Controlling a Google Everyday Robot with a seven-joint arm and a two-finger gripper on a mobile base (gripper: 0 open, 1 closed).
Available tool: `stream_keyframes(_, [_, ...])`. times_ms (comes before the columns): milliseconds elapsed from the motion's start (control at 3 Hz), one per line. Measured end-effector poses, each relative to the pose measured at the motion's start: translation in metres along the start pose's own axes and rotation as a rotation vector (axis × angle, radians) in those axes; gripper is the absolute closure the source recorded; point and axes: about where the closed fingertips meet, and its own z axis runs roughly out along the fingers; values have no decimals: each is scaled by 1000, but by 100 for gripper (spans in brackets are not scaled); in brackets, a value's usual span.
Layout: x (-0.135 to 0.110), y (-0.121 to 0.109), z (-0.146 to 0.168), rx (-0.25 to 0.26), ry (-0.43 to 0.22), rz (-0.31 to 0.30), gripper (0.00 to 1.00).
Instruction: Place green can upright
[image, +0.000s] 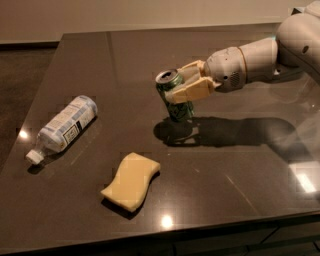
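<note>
The green can (176, 97) stands nearly upright near the middle of the dark table (225, 170), its silver top facing up and its base at or just above the tabletop. My gripper (187, 84) reaches in from the right and is shut on the can's upper half, with one tan finger (192, 91) across its front and the other behind it. The arm stretches away to the upper right.
A white-labelled plastic bottle (64, 126) lies on its side at the left. A yellow sponge (131, 180) lies toward the front, left of centre. The table's front edge runs along the bottom of the view.
</note>
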Motion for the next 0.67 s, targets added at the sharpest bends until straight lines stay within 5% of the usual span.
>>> stream_keyframes(667, [8, -8, 3, 42, -158, 25, 100])
